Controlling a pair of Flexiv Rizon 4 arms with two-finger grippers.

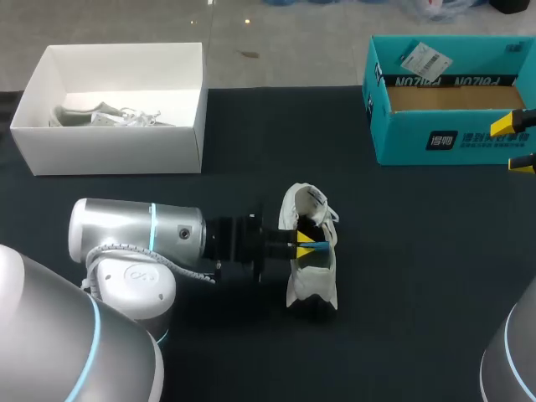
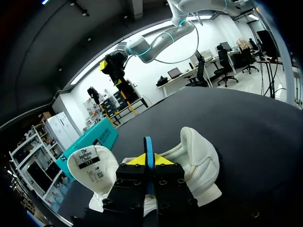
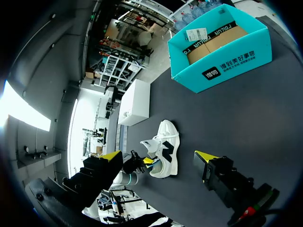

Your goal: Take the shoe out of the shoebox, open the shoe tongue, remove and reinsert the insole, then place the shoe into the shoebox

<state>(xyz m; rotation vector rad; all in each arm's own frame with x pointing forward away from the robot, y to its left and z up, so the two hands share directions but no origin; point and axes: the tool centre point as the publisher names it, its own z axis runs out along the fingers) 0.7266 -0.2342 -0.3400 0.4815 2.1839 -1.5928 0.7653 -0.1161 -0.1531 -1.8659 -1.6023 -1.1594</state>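
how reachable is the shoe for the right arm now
Probably yes: nothing stands between the open right end effector and the shoe; the left end effector, pinching the insole, only occupies its opening.

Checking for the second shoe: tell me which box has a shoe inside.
The white box, far left: a pale shoe lies inside. The teal box on the right shows only brown cardboard.

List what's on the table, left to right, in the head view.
Open white cardboard box → white sneaker → open teal cardboard shoebox
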